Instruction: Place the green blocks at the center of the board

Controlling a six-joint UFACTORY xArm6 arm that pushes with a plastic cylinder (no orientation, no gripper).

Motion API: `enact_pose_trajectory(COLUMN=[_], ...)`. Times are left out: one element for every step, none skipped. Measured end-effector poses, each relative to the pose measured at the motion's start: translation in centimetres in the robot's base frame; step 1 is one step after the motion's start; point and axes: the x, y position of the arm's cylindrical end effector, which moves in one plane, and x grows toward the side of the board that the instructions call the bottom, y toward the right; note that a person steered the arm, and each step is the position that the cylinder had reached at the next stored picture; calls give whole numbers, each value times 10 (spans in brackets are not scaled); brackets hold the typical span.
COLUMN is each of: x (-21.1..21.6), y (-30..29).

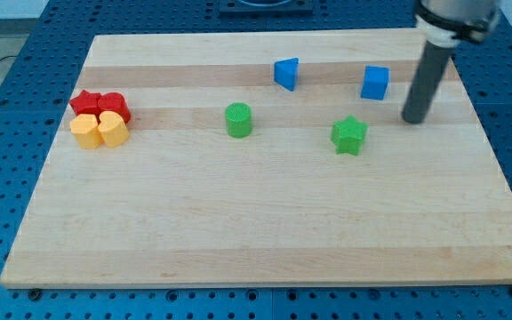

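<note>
A green cylinder (238,120) stands a little left of the board's middle, slightly toward the view's top. A green star (349,135) lies right of the middle. My tip (412,119) rests on the board right of the green star, a block's width or more away from it, and just below and right of the blue cube (375,83). It touches no block.
A blue triangular block (285,73) sits near the view's top, above the middle. Two red blocks (100,104) and two yellow blocks (100,130) cluster at the left edge. The wooden board (256,231) lies on a blue perforated table.
</note>
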Motion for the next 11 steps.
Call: enact_pose_trajectory(x=[22, 17, 5, 3, 25, 54, 72, 58, 30, 22, 22], y=[-19, -78, -141, -165, -125, -123, -170, -184, -184, -184, -185])
